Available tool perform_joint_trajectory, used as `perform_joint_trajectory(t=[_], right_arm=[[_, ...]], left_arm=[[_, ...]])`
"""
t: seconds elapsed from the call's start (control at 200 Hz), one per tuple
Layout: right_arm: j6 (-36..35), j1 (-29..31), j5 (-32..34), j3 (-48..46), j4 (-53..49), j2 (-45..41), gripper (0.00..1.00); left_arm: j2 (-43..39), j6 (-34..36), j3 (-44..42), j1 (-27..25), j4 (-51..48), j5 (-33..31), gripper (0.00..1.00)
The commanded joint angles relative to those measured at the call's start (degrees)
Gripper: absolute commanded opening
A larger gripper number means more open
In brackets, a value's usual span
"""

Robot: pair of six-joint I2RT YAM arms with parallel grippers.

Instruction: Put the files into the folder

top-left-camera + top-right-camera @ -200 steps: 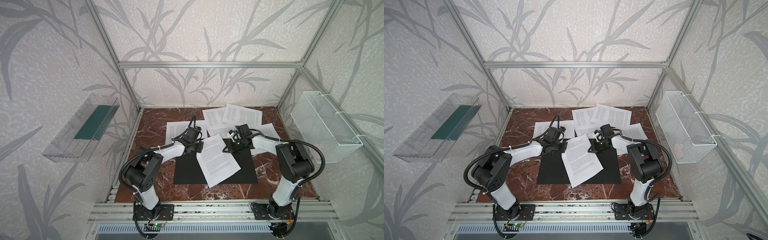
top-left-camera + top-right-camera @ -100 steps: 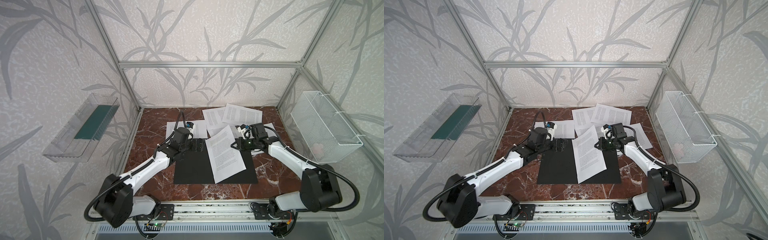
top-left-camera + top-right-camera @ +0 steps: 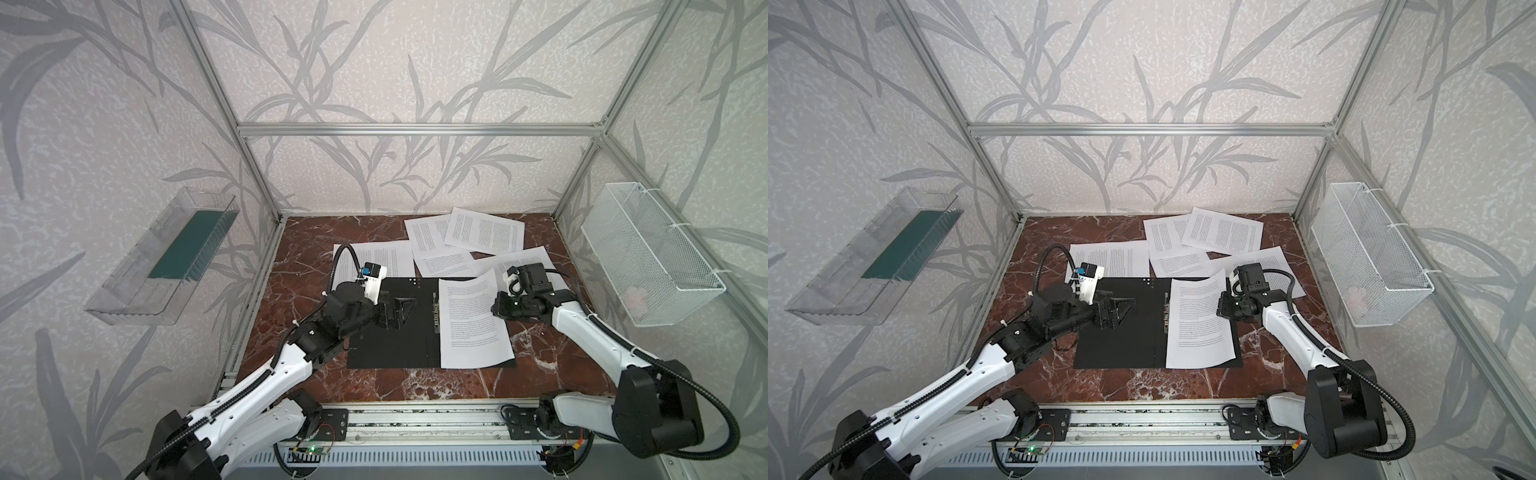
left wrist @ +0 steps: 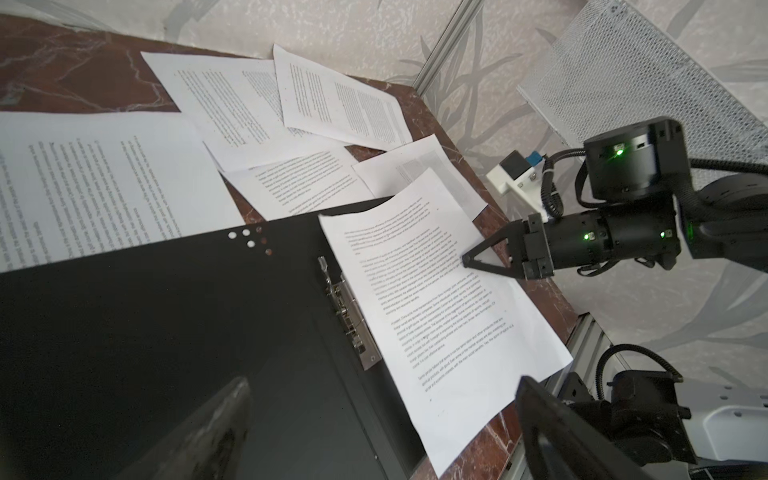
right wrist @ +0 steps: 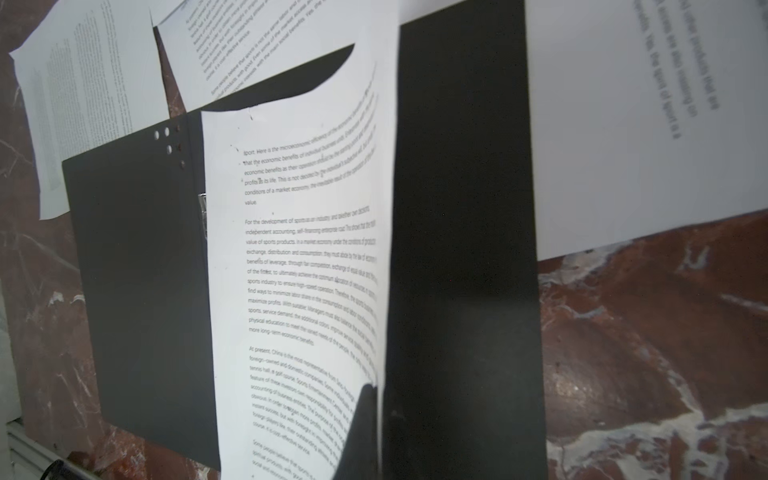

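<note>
The folder lies open on the marble table, black inside up, its metal clip along the spine. One printed sheet rests on the right half, its far corner curled up. My right gripper is shut on that sheet's right edge. My left gripper hovers open over the folder's left half, holding nothing. Several more files lie loose behind the folder.
A white wire basket hangs on the right wall. On the left wall is a clear tray with a green insert. An aluminium rail runs along the table's front edge. Bare marble shows left of the folder.
My left gripper has opened, let go of the sheet and risen. My right gripper has pulled the sheet right and squared it over the folder's right half.
</note>
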Motion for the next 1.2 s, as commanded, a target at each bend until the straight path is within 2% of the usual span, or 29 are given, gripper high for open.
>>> perform_joint_trajectory(t=[0.0,0.065,0.115,0.295,0.715,1.195], right_arm=[[-1.9,0.1,5.3,-0.4,-1.4,-1.0,0.0],[-2.3,0.1,4.7,0.1,-1.7,-0.6,0.0],[-2.7,0.1,3.6,0.6,-1.9,-0.2,0.0],[-3.0,0.2,0.2,0.3,0.3,0.6,0.0],[-2.4,0.3,-4.5,0.7,4.2,2.3,0.0],[-1.9,1.0,-5.5,1.3,6.1,4.3,0.0]], left_arm=[[-4.2,2.1,-4.0,-3.4,-3.1,-6.3,0.99],[-6.4,4.0,-7.2,-6.8,-1.5,-11.4,0.99],[-7.3,4.2,-7.0,-7.5,-3.1,-12.6,0.99],[-8.9,4.9,-7.3,-7.7,-2.2,-11.7,0.99],[-5.1,5.1,-6.4,-7.9,-2.6,-11.9,0.99],[-4.1,5.4,-6.3,-7.8,-2.4,-12.4,0.99]])
